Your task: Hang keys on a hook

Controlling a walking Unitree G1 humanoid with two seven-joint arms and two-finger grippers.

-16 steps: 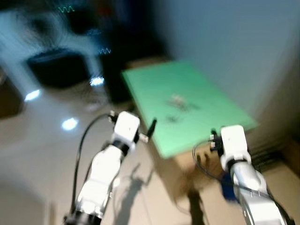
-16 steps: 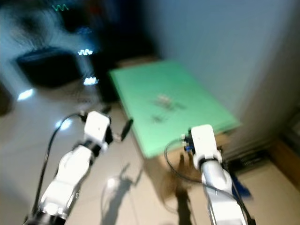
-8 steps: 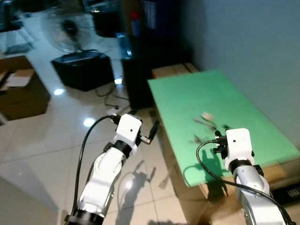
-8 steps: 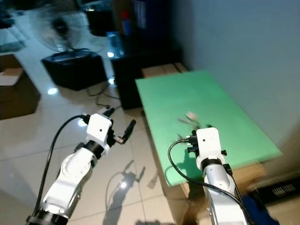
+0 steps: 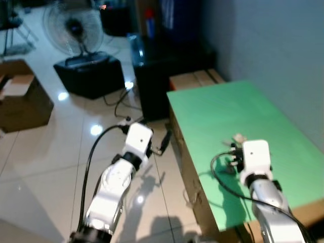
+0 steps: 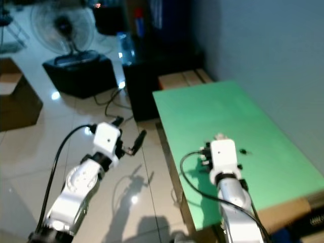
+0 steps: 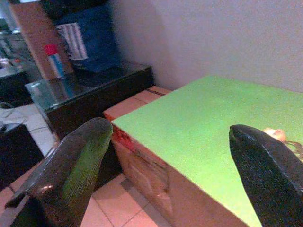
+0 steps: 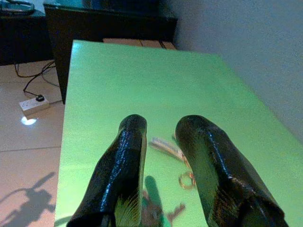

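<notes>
Step in hand, as I read it: approach for the pickup. Nothing grasped yet, no hook in sight.

Right gripper (image 8: 158, 142) hangs over the green tabletop (image 5: 217, 109), jaws a little apart with a narrow gap and nothing between them. The keys (image 8: 168, 147) lie flat on the tabletop just past and below the fingertips (image 8: 132, 124): a pale tag or fob, a small ring (image 8: 184, 179) and a dark key nearer the wrist, partly hidden by the fingers. In the head view the keys (image 5: 237, 138) peek out at centre right of the frame, right behind the white wrist housing; they are not touching the jaws.

Left gripper (image 7: 165, 137) is held out over the floor (image 5: 45, 167) beside the tabletop's near-left edge, jaws spread wide, empty, pointed toward the tabletop's corner.

Next move likely needs: lower the right gripper, open the jaws wider, centre on the ring or the key bunch, then close. The bunch lies thin and flat, so the fingertips would have to come almost down to the surface. Risk: pushing the bunch along the smooth top instead of pinching it.
</notes>
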